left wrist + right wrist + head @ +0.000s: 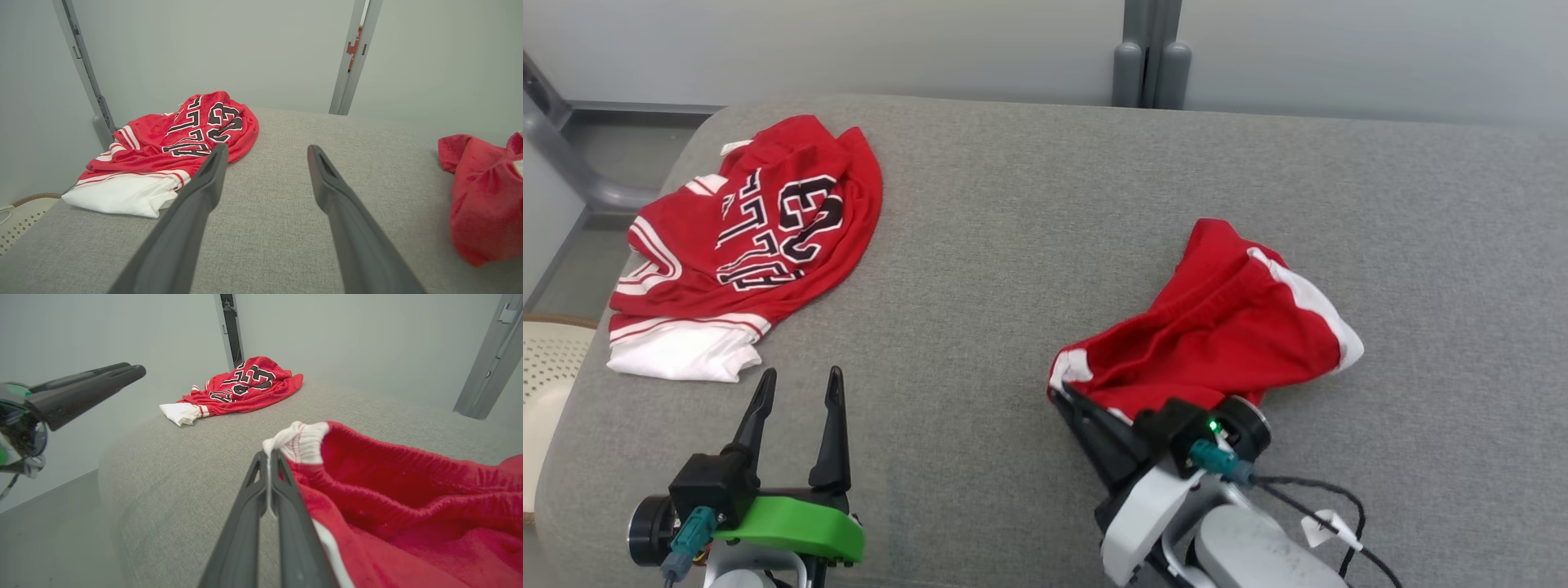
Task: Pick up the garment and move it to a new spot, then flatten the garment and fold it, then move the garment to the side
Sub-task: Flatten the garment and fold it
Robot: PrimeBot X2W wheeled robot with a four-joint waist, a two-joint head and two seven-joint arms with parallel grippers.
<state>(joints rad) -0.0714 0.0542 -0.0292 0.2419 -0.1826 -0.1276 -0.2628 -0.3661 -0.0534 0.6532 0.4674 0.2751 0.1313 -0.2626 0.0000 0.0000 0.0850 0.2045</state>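
Note:
The garment, a pair of red shorts [1225, 327] with white side stripes, lies bunched at the right of the grey padded surface [1013, 229]. My right gripper [1062, 396] is shut on its white-trimmed near-left edge, and the right wrist view shows the cloth pinched between the fingertips [267, 455] with the shorts [388, 498] spreading to the right. My left gripper [800, 376] stands open and empty at the lower left, just below a red jersey. In the left wrist view the open left gripper [267, 151] is over bare padding, with the shorts [482, 196] at the right edge.
A crumpled red jersey [760, 237] with black-and-white lettering and a white hem lies at the far left of the surface, near its rounded edge. A pale perforated object [547, 359] sits beyond the left edge. A grey post [1147, 57] stands against the back wall.

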